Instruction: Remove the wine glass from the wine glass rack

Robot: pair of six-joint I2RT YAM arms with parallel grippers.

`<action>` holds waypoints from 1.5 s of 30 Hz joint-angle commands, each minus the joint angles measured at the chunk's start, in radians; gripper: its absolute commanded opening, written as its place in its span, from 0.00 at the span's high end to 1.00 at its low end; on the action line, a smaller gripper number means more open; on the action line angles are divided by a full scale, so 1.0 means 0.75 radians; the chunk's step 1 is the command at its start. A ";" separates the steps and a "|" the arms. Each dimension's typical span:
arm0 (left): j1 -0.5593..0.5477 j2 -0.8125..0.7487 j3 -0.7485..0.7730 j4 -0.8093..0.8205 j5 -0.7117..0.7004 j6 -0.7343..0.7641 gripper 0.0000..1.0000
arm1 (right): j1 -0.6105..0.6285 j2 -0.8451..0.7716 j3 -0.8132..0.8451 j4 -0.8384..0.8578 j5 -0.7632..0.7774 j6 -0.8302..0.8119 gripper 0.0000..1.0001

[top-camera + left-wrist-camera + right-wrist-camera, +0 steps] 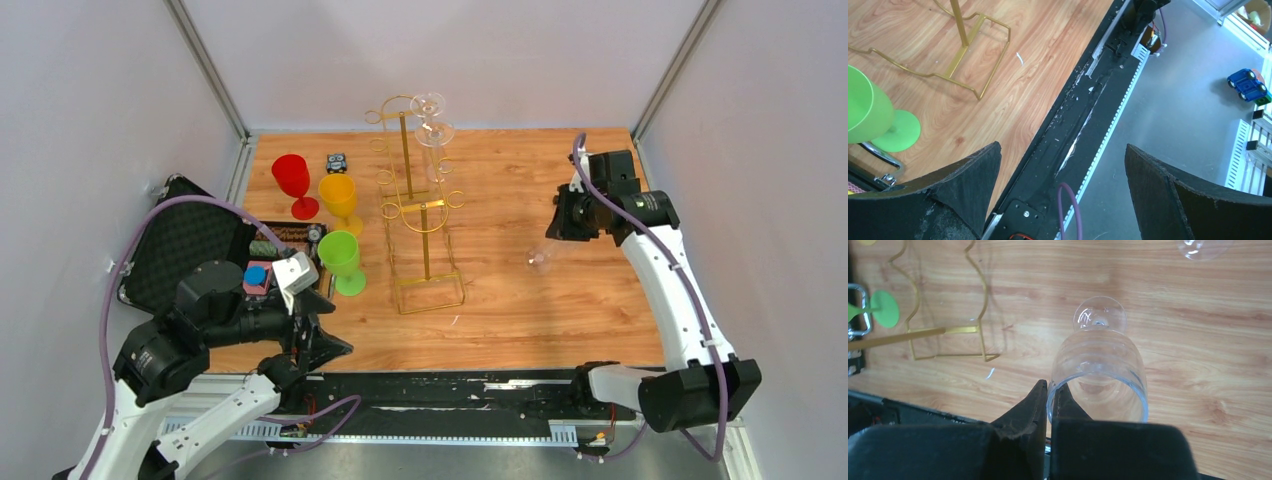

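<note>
The gold wire wine glass rack (420, 205) stands mid-table; its base also shows in the left wrist view (980, 55) and the right wrist view (943, 330). Two clear wine glasses hang at the rack's top. A third clear wine glass (1098, 365) is off the rack, right of it (541, 261). My right gripper (1050, 390) is shut on its rim, one finger inside the bowl and one outside, with the foot pointing down toward the wood. My left gripper (1063, 170) stands wide open over the table's near edge (322, 340), holding nothing.
Red (292, 180), yellow (339, 198) and green (342, 258) plastic goblets stand left of the rack. An open black case (180, 240) lies at the left edge, with a small toy car (337, 160) behind the goblets. Part of another clear glass (1205, 247) shows at the top edge of the right wrist view.
</note>
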 commanded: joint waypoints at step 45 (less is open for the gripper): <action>-0.070 0.141 0.099 0.014 -0.091 -0.026 0.00 | -0.345 0.237 0.452 0.074 0.210 0.014 0.51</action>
